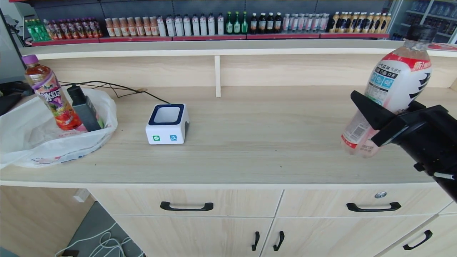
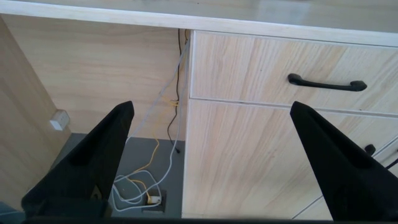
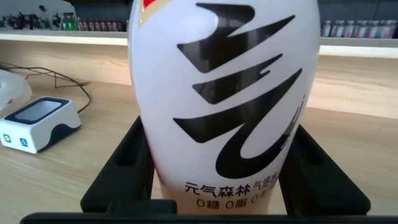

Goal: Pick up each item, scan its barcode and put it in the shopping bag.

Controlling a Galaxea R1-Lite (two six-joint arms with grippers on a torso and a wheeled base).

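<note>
1. Clamping firmly with the right end effector (image 1: pixel 383 117) on a clear plastic bottle (image 1: pixel 396 85) with a white label and a dark cap, black fingers (image 3: pixel 124 168) pressing on both sides of its body.
2. Holding that bottle tilted over the right end of the pale wooden worktop (image 1: pixel 267 142), cap leaning up and to the right, barcode patch showing near the lower end.
3. Hanging the left end effector (image 2: pixel 211 168) released, fingers spread wide, below the worktop edge in front of pale wooden drawer fronts (image 2: pixel 261 68) with black handles.
4. Sitting mid-worktop, well apart from the gripped bottle: a white cube-shaped scanner (image 1: pixel 167 124) with a dark-blue-rimmed window on top.
5. Lying at the left end: a white plastic shopping bag (image 1: pixel 18 125), containing a purple-capped bottle of reddish tea (image 1: pixel 50 94), slightly tilted, and a dark grey box (image 1: pixel 84 109) just beside it.
6. Trailing along the worktop behind the bag: a thin black cable (image 1: pixel 107 85).
</note>
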